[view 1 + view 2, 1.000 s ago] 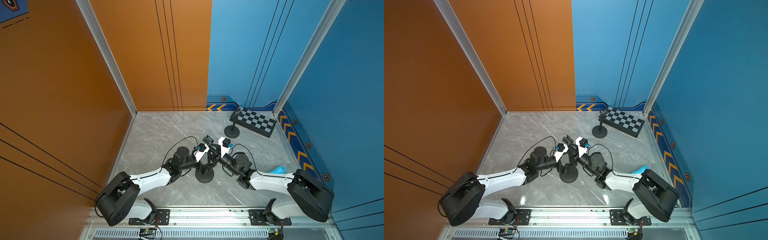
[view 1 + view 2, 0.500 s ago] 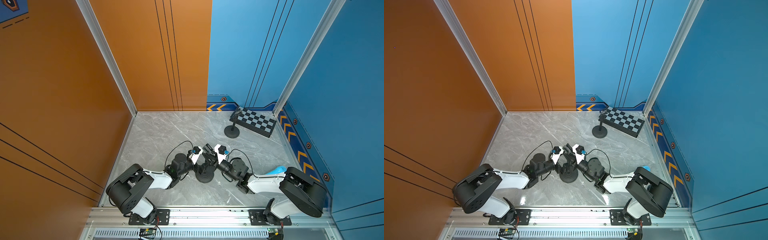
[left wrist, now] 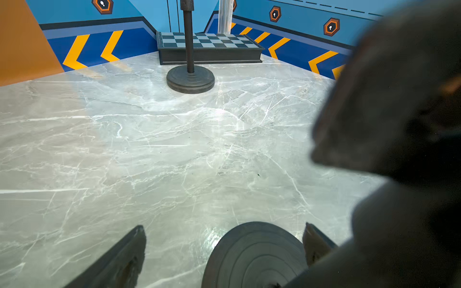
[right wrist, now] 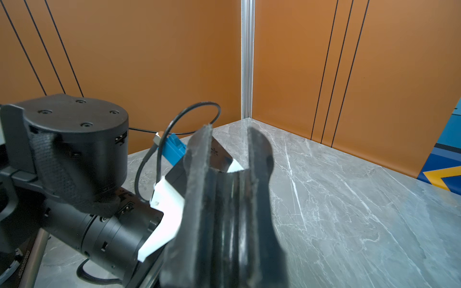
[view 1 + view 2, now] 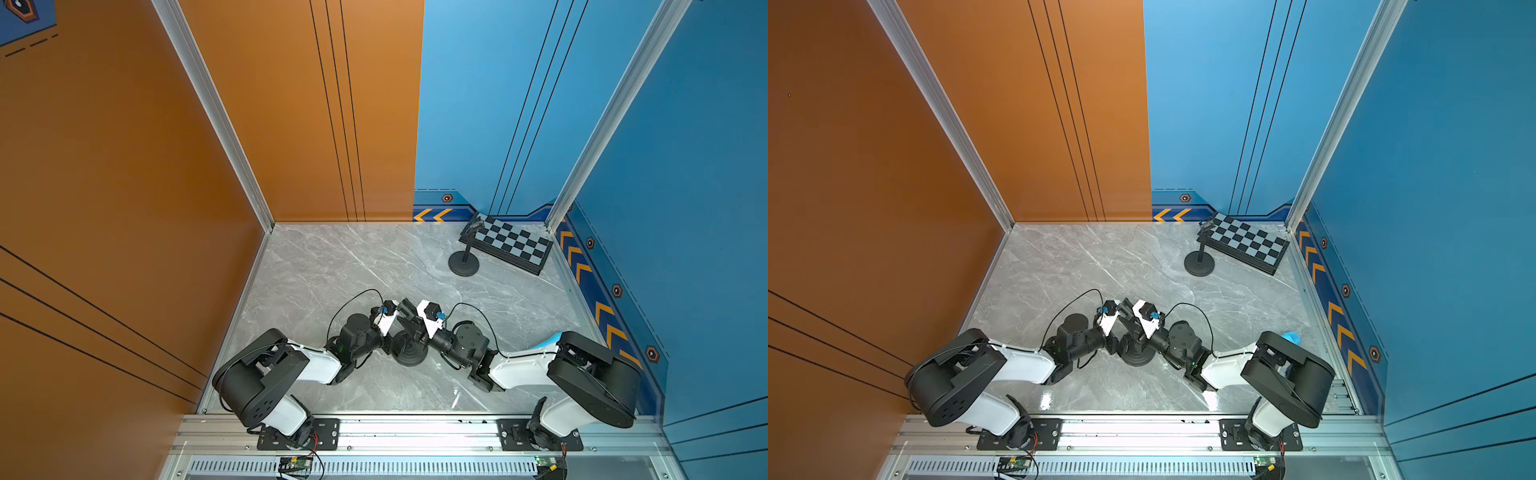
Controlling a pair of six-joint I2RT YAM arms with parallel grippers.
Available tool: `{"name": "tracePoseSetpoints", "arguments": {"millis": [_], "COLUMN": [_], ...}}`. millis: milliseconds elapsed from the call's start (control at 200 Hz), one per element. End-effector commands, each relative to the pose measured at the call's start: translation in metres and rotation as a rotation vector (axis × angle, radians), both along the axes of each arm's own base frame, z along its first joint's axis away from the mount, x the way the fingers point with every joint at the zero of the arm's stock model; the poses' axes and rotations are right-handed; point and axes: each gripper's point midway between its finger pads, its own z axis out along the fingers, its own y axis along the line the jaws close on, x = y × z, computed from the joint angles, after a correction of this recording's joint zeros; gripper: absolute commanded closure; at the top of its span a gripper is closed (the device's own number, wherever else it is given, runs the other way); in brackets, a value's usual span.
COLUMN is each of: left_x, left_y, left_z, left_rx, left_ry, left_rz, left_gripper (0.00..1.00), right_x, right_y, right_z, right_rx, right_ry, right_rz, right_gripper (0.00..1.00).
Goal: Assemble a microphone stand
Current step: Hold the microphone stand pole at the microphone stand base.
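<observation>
Nearest the front rail, in both top views, two arms in white shells with matte black joints fold inward. They meet over a round base (image 5: pixel 409 353) (image 5: pixel 1137 353) that sits on the desk (image 5: pixel 332 266) near its front middle. The base is a flat black disc, dull in finish, with concentric rings moulded into its top.

In the left wrist view the left end effector (image 3: pixel 224 228) stands wide apart. One dark, rough-edged finger (image 3: pixel 124 256) is clear of the disc, and the other looks to sit just beside its rim, though blur there leaves contact unclear.

The right end effector (image 4: pixel 232 134) is clamped on a pole (image 4: pixel 228 219). The pole is a smooth, shiny black tube lying in the channel between two long fingers (image 4: pixel 199 179) faced with frayed, fuzzy padding.

The desk surface is glossy grey stone-look with thin white veins, and it throws back soft reflections.

Well beyond, toward the far right corner, a second stand (image 5: pixel 464 264) (image 3: pixel 190 79) is upright. It has a thin dark rod rising from a stepped round foot.

Just behind it lies a flat rectangular chessboard box (image 5: pixel 511 245) (image 3: pixel 209 41) with dark sides and a grey and black chequered top, set against the blue wall.
</observation>
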Motion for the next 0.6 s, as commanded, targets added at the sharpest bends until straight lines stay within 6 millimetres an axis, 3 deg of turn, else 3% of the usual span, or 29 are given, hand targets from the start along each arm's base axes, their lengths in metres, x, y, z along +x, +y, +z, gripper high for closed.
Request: {"name": "tracePoseSetpoints", "arguments": {"millis": [0,345,596], "left_x": [0.008,0.005,0.003], "left_y": [0.007,-0.004,-0.004], "left_z": [-0.011,-0.024,-0.023], "left_rx": [0.064,0.048,0.05], "left_ry": [-0.036,0.008,0.003], "left_rz": [0.03,-0.018,-0.022], "left_gripper": [0.02,0.02,0.02], "right_x": [-0.011,-0.005,-0.013], "right_y": [0.002,-0.013,-0.017], "right_z": [-0.025,-0.049,-0.065], "right_rx": [-0.077,-0.148,-0.208], "right_ry": [0.003,0.006,0.017], "right_rz": [0.05,0.036,0.073], "right_gripper": [0.94,0.95,0.96]}}
